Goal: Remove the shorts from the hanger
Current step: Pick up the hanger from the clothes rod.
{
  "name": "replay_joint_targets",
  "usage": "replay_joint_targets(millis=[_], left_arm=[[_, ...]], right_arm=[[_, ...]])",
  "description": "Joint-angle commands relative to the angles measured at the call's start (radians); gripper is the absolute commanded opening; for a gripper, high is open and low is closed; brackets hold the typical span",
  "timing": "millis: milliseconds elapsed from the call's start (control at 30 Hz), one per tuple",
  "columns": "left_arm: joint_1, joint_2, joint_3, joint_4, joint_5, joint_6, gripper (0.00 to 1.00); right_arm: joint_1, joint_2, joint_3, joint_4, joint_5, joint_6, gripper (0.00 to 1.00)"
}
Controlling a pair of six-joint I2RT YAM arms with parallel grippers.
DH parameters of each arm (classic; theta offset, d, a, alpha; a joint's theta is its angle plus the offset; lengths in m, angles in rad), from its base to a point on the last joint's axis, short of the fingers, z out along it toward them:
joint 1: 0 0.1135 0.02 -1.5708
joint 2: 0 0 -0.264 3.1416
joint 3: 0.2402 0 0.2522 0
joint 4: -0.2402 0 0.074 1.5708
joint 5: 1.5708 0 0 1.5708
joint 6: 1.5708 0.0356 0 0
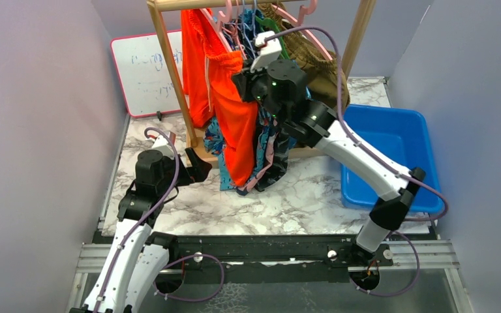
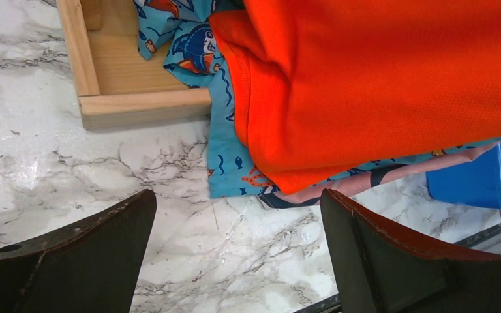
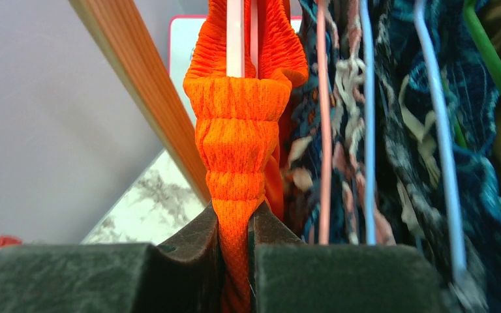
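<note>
Orange shorts [image 1: 235, 124] trail to the middle of the table [image 1: 313, 195] before the left gripper [image 2: 237, 202], its jaws wide and empty. Beyond, the right gripper [image 3: 235, 254] pinches their waistband under a pink hanger [image 3: 235, 39] on the far-edge rack [image 1: 169, 72]. A hard tug could unhook the hanger or drag neighbouring pairs [image 3: 391, 163].

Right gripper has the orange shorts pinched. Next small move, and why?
Probably a short pull back with the right gripper, to drag the orange shorts off the pink hanger. Its jaws are shut on the bunched fabric just below that hanger, and the shorts are looped over it. The left gripper sits open, low over the table, holding nothing.
</note>
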Motion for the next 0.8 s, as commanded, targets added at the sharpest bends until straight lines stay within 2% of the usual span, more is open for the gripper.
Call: replay_joint_targets(millis=[0,233,400,533,600,700,767], left_arm=[[0.008,-0.054,0.010,0.028,-0.027,0.000,0.99],[0.008,-0.118,0.016,0.019,-0.063,-0.003,0.99],[0.009,-0.197,0.025,-0.003,-0.149,-0.017,0.99],[0.008,-0.258,0.032,-0.037,-0.231,-0.074,0.99],[0.008,-0.271,0.060,-0.077,-0.250,-0.108,0.99],[0.009,-0.302,0.101,-0.121,-0.278,-0.132,0.99],[0.008,-0.328,0.126,-0.139,-0.307,-0.144,0.98]], right_arm=[[0.004,-0.205,-0.084,0.036,-0.101,0.064,0.01],[0.004,-0.338,-0.163,-0.133,-0.289,0.038,0.01],[0.004,-0.527,-0.390,-0.159,-0.392,-0.002,0.01],[0.004,-0.735,-0.607,-0.106,-0.641,-0.104,0.01],[0.004,-0.802,-0.668,-0.153,-0.650,-0.101,0.01],[0.004,-0.879,-0.739,-0.250,-0.579,-0.093,0.01],[0.004,-0.925,-0.773,-0.279,-0.625,-0.105,0.01]])
